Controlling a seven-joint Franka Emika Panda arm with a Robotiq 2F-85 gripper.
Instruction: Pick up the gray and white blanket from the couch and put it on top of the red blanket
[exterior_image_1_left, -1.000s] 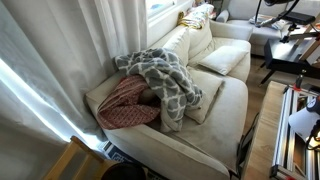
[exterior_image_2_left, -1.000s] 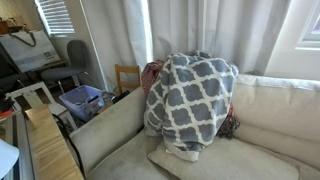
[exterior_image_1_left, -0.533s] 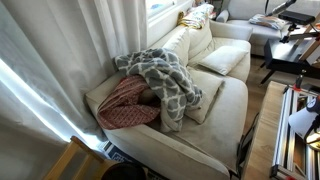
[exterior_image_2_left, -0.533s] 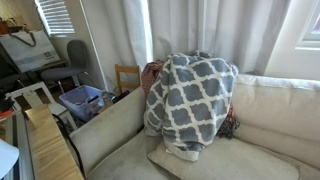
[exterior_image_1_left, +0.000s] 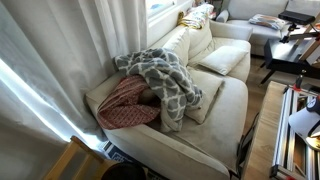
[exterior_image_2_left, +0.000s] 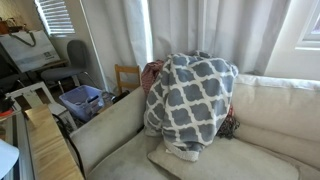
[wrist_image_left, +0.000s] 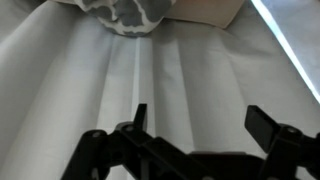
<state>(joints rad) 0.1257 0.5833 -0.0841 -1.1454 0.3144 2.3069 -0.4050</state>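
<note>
At the couch's (exterior_image_1_left: 228, 112) back corner: gray and white blanket (exterior_image_1_left: 168, 80) lies heaped, partly overlapping the red blanket (exterior_image_1_left: 125, 108).
Gripper (wrist_image_left: 200, 125) spread, empty, facing the curtain (wrist_image_left: 150, 70). Blanket judged soft, light, limp; pinch a raised fold.

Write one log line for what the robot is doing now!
fingers: open, empty | gray blanket: draped on couch, partly over red blanket | contact: none
</note>
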